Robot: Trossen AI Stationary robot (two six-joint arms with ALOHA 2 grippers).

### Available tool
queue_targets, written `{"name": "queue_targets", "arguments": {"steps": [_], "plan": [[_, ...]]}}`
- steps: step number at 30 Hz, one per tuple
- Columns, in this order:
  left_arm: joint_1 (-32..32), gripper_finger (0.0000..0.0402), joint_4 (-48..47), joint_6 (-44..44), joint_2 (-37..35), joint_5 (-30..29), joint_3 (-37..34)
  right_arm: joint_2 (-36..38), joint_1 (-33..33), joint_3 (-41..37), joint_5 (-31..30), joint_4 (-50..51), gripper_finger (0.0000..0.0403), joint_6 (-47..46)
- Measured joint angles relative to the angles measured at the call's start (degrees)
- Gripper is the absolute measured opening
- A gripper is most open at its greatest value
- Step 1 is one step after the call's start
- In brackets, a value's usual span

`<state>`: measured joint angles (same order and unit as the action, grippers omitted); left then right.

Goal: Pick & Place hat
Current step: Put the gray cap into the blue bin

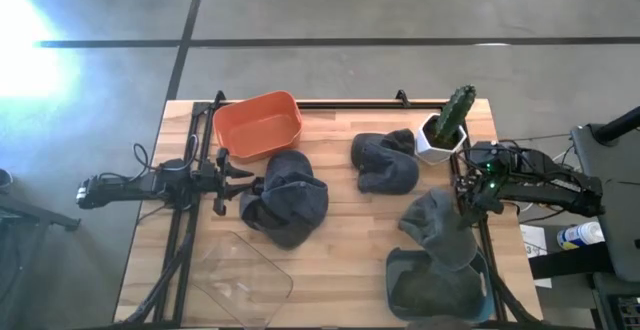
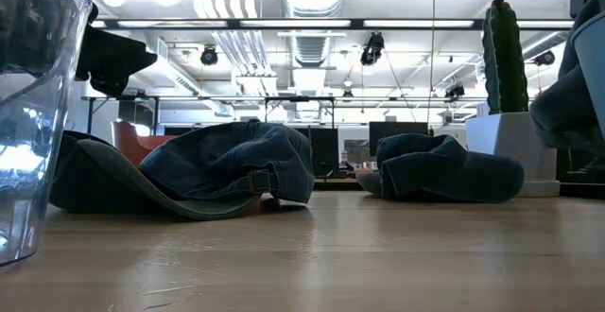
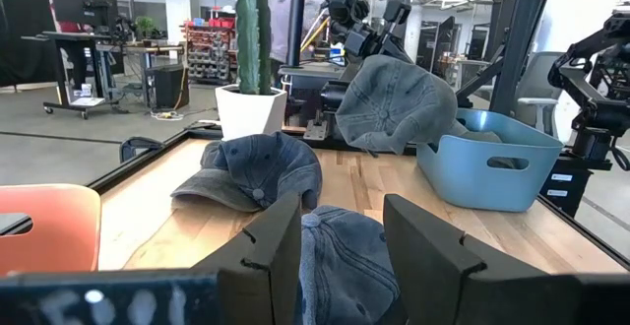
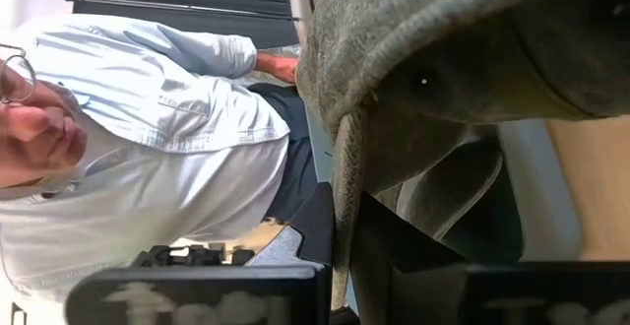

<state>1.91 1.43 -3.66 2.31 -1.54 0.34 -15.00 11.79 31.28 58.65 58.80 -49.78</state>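
We see the right claw clenched on the brim of a grey hat, which hangs off the surface just above the blue bin at the near right corner. In the left wrist view the grey hat dangles beside and partly over the bin, and another hat already lies inside the bin. In the right wrist view the hat's fabric fills the frame, with its brim pinched between the dark fingers, and a person in a light blue shirt shows behind it.

The left claw hovers at the left side with its fingers spread wide, released, right at the edge of a dark denim hat lying on the surface. A second dark hat lies near the middle, beside a cactus in a white pot. An orange bin sits at the far edge, and a clear container sits at the near left.
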Motion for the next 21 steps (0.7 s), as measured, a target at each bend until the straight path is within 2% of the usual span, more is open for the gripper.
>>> {"name": "queue_targets", "arguments": {"steps": [21], "plan": [[0.00, 0.0140, 0.00, -0.02, 0.00, 0.00, 0.00, -1.81, -0.02, -3.25, 1.04, -8.83, 0.0013, -0.56]]}}
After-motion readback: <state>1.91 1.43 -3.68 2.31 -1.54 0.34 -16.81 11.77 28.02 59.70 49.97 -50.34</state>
